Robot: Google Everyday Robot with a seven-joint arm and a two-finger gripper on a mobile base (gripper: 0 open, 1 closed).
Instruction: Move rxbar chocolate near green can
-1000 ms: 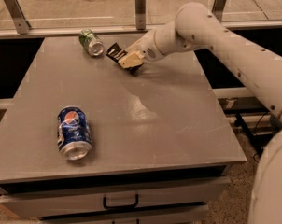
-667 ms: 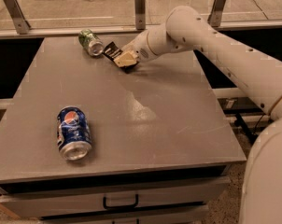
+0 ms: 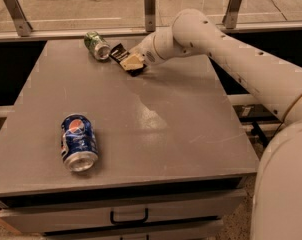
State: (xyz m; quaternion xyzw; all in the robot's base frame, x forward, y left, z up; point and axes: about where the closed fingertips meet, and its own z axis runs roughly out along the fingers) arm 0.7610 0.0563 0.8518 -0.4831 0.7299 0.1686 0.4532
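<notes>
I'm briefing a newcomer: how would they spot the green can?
On the grey table, look to the far edge, just left of the gripper releasing the rxbar chocolate. The green can lies on its side there, like the blue Pepsi can near the front.

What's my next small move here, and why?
Probably keep opening the gripper and release. The rxbar chocolate it is releasing sits low at the far edge of the table, its free end just beside the green can, apparently not touching.
</notes>
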